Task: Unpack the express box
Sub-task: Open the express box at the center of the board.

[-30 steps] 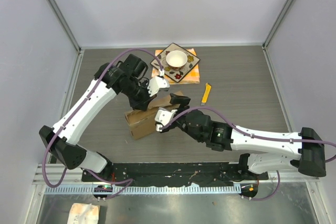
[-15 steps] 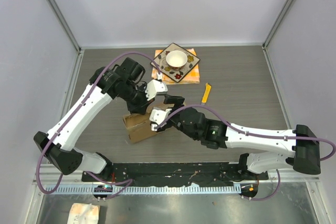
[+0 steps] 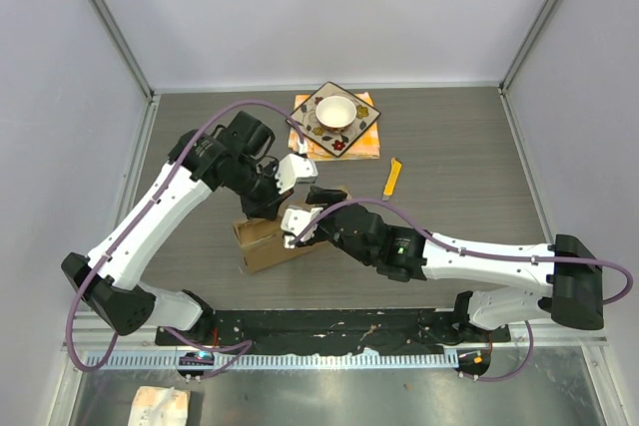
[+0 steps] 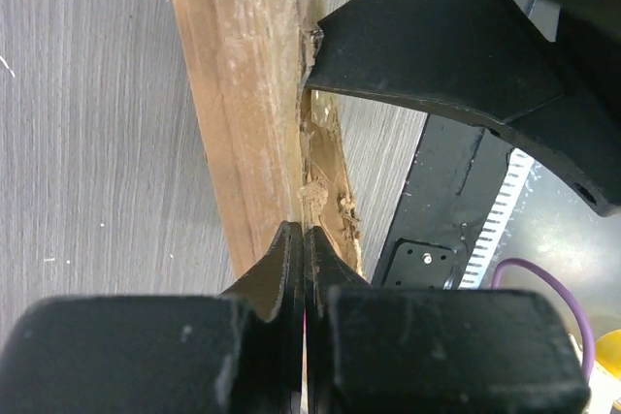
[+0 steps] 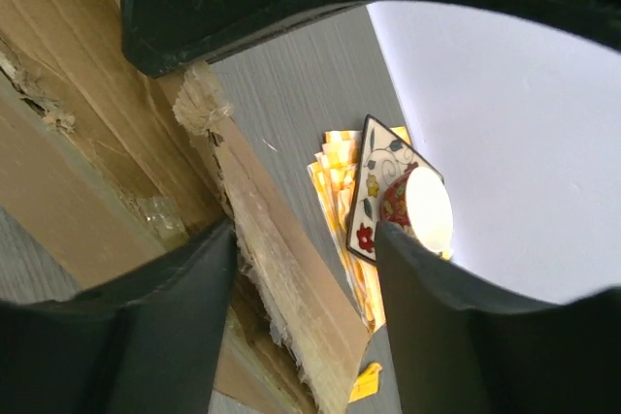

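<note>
From overhead, the express box (image 3: 262, 243) sits on the dark woodgrain surface (image 3: 449, 147) just ahead of the two arm bases, and both arms bend in over it. The left hand (image 3: 266, 209) points down at its far edge. The right hand (image 3: 312, 209) reaches in from the right beside it. Well behind them are an orange-patterned plate (image 3: 349, 132) carrying a white bowl (image 3: 334, 110) and, to the right, a small yellow item (image 3: 393, 177).

The left wrist camera shows what the overhead view hides. The left hand's fingertips (image 4: 291, 254) are pressed fully together at a torn, ragged cardboard edge, and it cannot be told whether a sliver is caught between them. One dark finger of the right hand crosses the top of this view.

The right wrist camera alone shows that hand's jaws standing apart, with the box's torn rim between its fingers (image 5: 146, 317). The plate and bowl show beyond the gap.
</note>
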{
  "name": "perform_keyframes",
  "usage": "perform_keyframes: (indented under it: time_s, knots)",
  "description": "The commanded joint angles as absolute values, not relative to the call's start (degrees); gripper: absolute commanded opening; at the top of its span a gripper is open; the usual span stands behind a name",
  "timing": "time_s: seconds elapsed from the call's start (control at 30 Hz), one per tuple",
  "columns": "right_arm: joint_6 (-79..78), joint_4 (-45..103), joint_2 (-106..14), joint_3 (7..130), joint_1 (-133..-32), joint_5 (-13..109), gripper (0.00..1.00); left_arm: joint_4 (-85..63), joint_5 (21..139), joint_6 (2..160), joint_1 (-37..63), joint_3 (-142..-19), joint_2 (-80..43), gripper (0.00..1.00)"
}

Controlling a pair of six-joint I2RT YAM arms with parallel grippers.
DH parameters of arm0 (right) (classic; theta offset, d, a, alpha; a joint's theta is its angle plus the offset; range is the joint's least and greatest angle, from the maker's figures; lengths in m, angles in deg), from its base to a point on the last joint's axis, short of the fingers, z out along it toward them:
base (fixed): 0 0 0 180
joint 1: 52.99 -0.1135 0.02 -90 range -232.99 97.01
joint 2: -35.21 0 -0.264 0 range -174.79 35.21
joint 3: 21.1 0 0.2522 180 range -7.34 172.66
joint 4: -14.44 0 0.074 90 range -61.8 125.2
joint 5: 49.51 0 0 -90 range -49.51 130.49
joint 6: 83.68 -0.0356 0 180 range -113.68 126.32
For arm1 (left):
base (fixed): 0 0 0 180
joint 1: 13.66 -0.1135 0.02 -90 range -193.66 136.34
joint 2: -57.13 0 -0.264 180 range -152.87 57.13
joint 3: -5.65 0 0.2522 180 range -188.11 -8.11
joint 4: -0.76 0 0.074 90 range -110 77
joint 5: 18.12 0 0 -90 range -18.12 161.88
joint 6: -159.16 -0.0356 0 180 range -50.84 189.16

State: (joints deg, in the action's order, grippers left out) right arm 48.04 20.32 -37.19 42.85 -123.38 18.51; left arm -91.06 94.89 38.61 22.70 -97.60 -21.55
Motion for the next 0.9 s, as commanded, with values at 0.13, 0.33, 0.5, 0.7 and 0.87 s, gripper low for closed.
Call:
perform_keyframes:
  time_s: [0.13, 0.33, 0.5, 0.7, 0.87]
  knots:
    - [48.2, 19.8, -37.4, 43.4, -119.8, 14.7, 0.45, -104.1, 104.9, 31.1, 23.1, -99.4, -16.3, 0.0]
    - [49.1, 24.6, -36.8, 40.4, -119.7, 15.3, 0.53, -106.7, 107.0, 27.8, 23.1, -98.5, -14.2, 0.0]
    - [51.3, 27.7, -37.0, 39.4, -119.7, 14.4, 0.53, -107.5, 107.2, 25.4, 23.1, -96.8, -12.7, 0.0]
    - [45.3, 36.6, -38.8, 47.0, -121.1, 15.6, 0.09, -97.5, 105.0, 30.2, 23.0, -89.5, -9.7, 0.23]
    - [41.7, 41.9, -41.3, 53.5, -125.5, 11.8, 0.06, -94.7, 106.2, 32.9, 23.0, -86.9, -10.4, 1.0]
